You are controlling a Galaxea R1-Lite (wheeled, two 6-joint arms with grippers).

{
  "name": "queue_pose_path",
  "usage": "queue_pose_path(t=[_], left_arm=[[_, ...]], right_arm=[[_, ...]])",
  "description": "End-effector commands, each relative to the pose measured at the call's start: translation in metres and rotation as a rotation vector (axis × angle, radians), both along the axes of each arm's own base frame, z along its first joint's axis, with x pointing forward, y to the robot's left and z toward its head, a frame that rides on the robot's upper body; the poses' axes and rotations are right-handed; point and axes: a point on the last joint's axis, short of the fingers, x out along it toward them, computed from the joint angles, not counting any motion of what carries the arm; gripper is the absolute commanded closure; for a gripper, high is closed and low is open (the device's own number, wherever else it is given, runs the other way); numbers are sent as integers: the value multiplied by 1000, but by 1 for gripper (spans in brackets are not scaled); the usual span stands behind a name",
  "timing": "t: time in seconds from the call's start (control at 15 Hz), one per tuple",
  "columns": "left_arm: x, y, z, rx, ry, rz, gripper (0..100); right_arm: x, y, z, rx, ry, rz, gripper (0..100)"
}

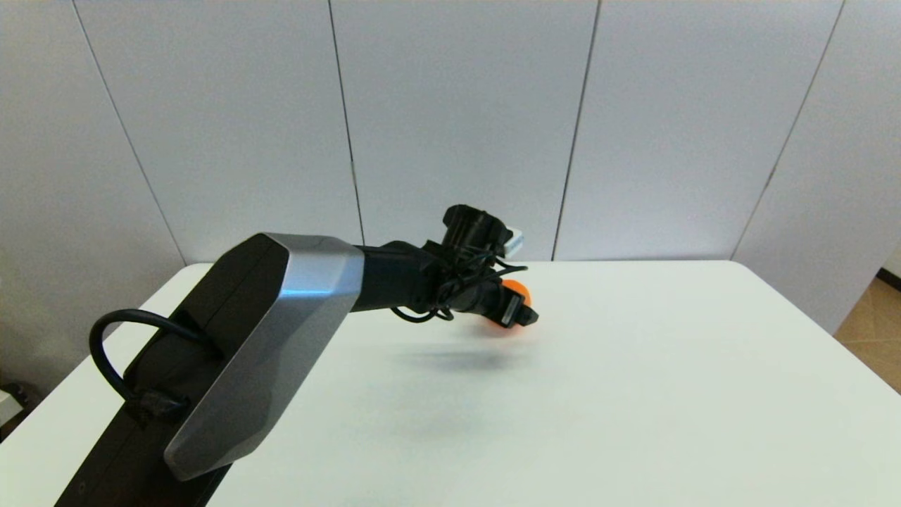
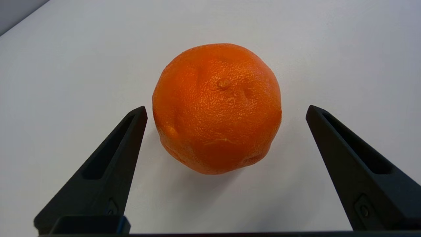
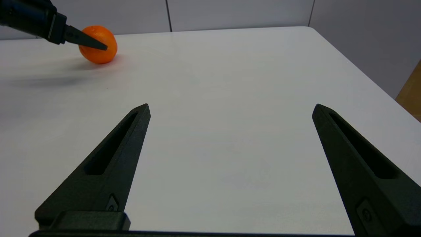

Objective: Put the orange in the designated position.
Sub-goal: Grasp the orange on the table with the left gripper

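Left gripper (image 2: 225,110) spread wide, fingers on either side of the orange (image 2: 217,108) with a gap on each side, not touching; orange sits on the white table (image 1: 633,394), toward its far middle; right gripper (image 3: 230,110) spread open over bare tabletop, well apart from the orange.

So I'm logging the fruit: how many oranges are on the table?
1. The orange sits on the white table, between the open fingers of the left gripper. None seems hidden.
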Motion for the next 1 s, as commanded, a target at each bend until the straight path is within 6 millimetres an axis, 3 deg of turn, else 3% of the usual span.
queue_pose_path(t=[0.07, 1.0], left_arm=[[2, -2, -6, -8, -4, 2, 0], [5, -5, -15, -16, -11, 4, 0]], right_arm=[[0, 0, 0, 1, 2, 0, 0], [0, 0, 0, 1, 2, 0, 0]])
